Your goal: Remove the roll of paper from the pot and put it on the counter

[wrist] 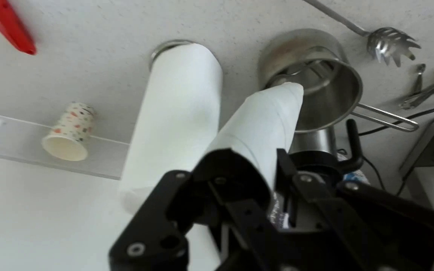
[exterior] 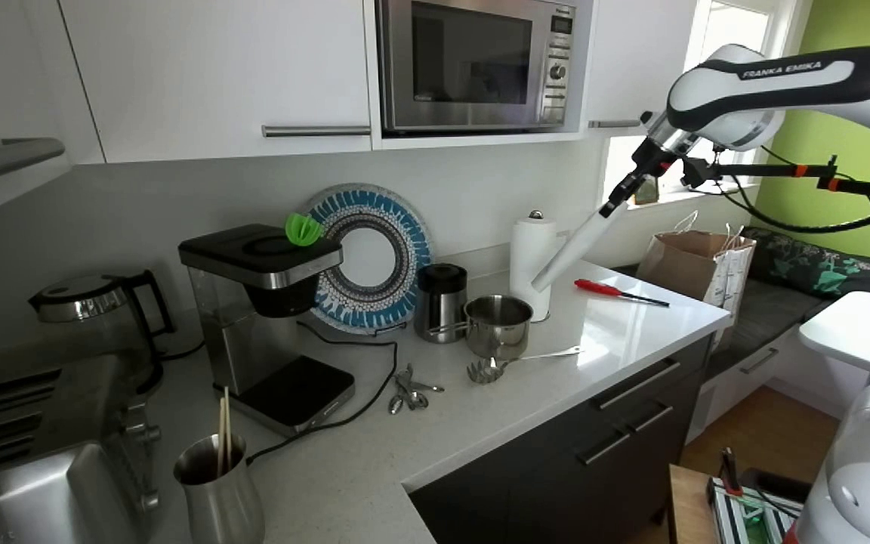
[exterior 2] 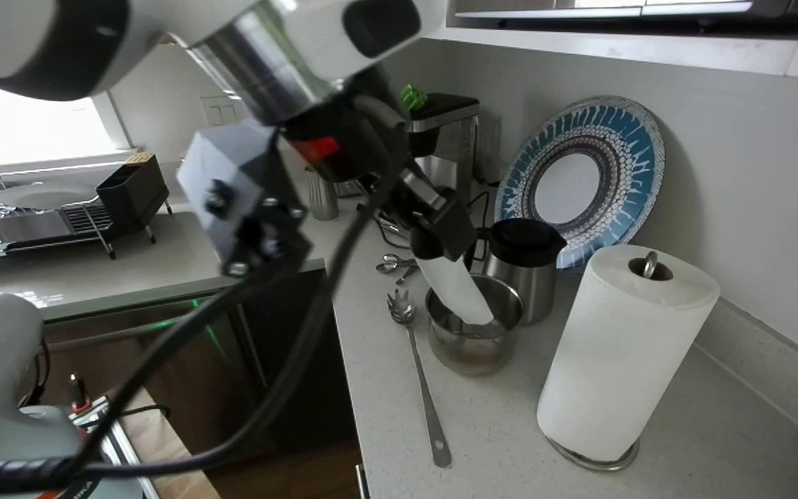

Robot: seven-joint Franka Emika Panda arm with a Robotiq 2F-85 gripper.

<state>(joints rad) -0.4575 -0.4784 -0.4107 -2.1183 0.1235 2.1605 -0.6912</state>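
Only an exterior view shows rolled paper (exterior: 577, 249) clear of the pot (exterior: 498, 338).

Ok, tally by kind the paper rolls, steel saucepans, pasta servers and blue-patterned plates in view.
Paper rolls: 2 (roll of paper in the gripper; paper-towel roll)
Steel saucepan: 1
Pasta server: 1
Blue-patterned plate: 1
Total: 5

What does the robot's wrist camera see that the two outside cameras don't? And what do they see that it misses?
Only the wrist view clearly shows the speckled cup. Only the exterior views show the robot's white arm and the green thing on the coffee maker. All three views share the white paper roll, held in the gripper, plus the pot, the standing paper-towel roll and the spaghetti spoon.
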